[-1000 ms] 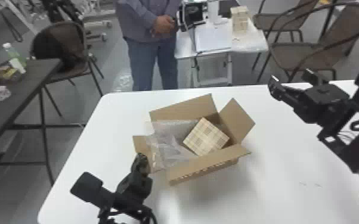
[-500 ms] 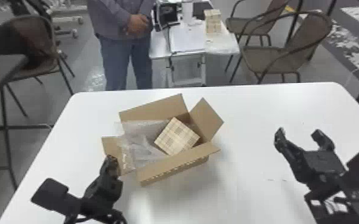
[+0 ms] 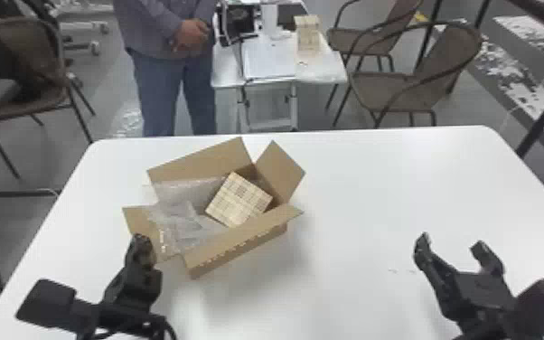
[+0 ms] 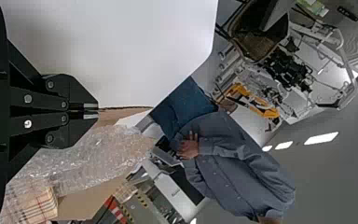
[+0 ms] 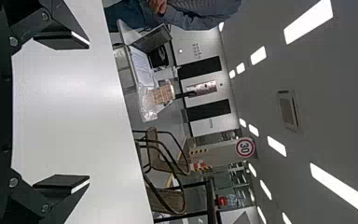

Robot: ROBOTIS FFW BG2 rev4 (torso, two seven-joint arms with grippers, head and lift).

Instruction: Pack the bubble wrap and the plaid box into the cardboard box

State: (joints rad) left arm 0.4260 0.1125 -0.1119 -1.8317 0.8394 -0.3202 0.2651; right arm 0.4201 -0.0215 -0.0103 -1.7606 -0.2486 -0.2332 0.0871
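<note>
Left gripper (image 3: 142, 239): fingers closed together, tips at the box's left flap (image 3: 133, 219); whether they pinch the cardboard, cannot tell. Right gripper (image 3: 452, 246): fingers spread wide with bare space between, over the white table (image 3: 375, 194), well apart from the box.

Bubble wrap (image 3: 180, 221): just beside the left gripper (image 4: 91, 110), in the left part of the cardboard box (image 3: 235, 253), spilling over its left flap. Plaid box (image 3: 239, 199): farther from that gripper, tilted inside the box's right part, beside the wrap. Both lie to the left of the right gripper, beyond its reach of touch.

Differences: the right gripper, formerly over the table's far right, is now drawn back nearer the robot. Left gripper unchanged at the flap; box, wrap and plaid box keep their places relative to each other.

Count: grippers, two; cardboard box, one, flaps open; bubble wrap, one bundle; plaid box, one inside; white table in front, one; small table (image 3: 226, 74) behind, one, bearing one plaid stack (image 3: 308, 31); brown chairs (image 3: 424, 81), three.
</note>
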